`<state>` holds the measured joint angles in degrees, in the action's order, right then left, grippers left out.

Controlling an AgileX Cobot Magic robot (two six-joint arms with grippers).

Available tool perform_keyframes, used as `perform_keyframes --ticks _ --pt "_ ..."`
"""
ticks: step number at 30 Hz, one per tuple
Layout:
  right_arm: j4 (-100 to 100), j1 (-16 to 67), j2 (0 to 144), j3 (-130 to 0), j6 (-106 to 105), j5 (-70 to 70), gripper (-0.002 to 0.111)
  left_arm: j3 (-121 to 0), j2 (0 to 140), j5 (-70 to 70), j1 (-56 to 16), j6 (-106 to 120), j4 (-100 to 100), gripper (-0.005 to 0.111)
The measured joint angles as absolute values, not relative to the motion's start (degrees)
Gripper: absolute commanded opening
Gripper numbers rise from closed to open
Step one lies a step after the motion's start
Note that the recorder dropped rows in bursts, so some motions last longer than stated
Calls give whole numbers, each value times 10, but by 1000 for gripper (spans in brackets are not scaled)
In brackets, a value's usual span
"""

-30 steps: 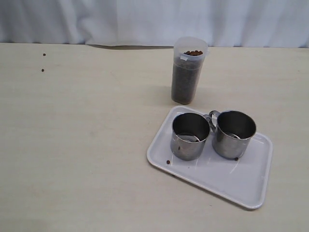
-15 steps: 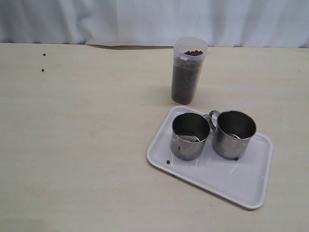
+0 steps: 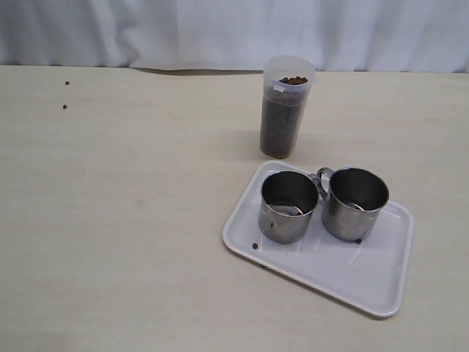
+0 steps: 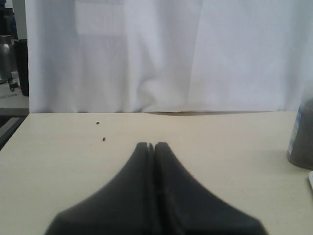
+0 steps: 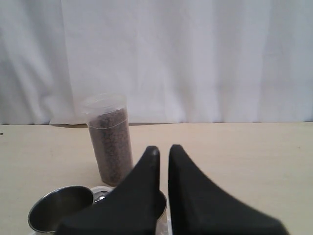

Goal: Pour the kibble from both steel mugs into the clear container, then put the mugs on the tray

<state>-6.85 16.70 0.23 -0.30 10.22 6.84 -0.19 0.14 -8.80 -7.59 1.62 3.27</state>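
The clear container (image 3: 286,110) stands upright behind the tray, filled nearly to its rim with dark kibble (image 3: 294,80). Both steel mugs stand upright side by side on the white tray (image 3: 366,275): the left mug (image 3: 287,207) and the right mug (image 3: 354,203), which look empty. Neither gripper shows in the exterior view. In the left wrist view my left gripper (image 4: 152,145) is shut and empty over bare table. In the right wrist view my right gripper (image 5: 164,149) is shut on nothing, with the container (image 5: 110,139) and both mugs (image 5: 61,215) beyond it.
One stray pellet (image 3: 255,246) lies on the tray's near left corner, and another lies by the right mug's base (image 3: 358,240). Two pellets (image 3: 67,83) lie on the table at the far left. A white curtain (image 3: 234,29) hangs along the table's back edge.
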Motion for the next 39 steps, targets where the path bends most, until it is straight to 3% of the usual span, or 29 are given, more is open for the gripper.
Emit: perform_keyframes --ticks 17,29,39 --pt "-68 163 2 -3 100 68 5 -2 1 -88 -76 16 33 0" --pt "-19 94 2 -3 17 68 5 -2 1 -88 -76 16 33 0" --pt "-16 86 2 -3 13 68 5 -2 1 -88 -76 16 33 0"
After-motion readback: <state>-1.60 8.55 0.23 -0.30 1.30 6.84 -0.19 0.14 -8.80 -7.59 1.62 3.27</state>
